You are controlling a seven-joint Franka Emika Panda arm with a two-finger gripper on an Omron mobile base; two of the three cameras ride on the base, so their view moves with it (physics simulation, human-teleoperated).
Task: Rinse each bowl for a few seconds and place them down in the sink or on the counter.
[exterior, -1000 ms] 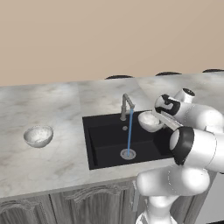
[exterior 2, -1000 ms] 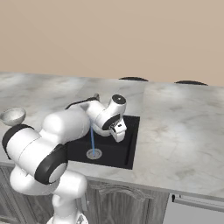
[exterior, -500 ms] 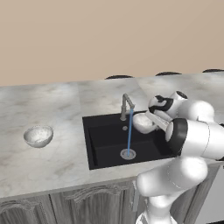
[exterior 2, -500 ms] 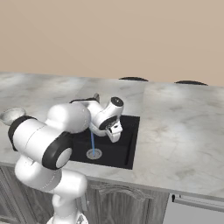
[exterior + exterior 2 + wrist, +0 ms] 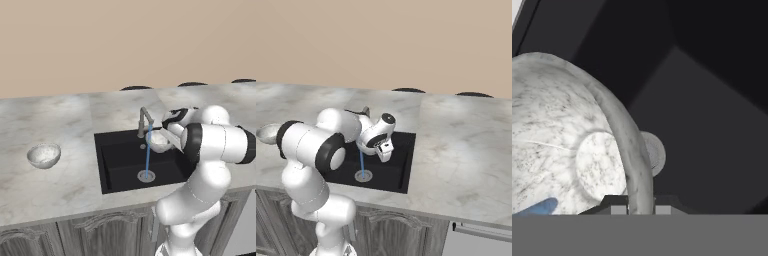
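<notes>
From the left base view, a long light-grey marbled stone desk (image 5: 65, 185) runs under a plain tan wall, grey wooden cabinet doors (image 5: 100, 235) below. A black rectangular sink (image 5: 122, 167) holds a grey angular faucet (image 5: 144, 120) pouring a thin blue stream (image 5: 148, 152) onto the round drain (image 5: 146, 175). One speckled white-grey bowl (image 5: 44, 155) sits on the desk, well left of the sink.

From the right base view, the white arm (image 5: 311, 150) blocks most of the basin.

In the hand view, the pincer (image 5: 638, 209) is clamped on the rim of the second speckled bowl (image 5: 567, 145), held over the sink, water touching its inside.
</notes>
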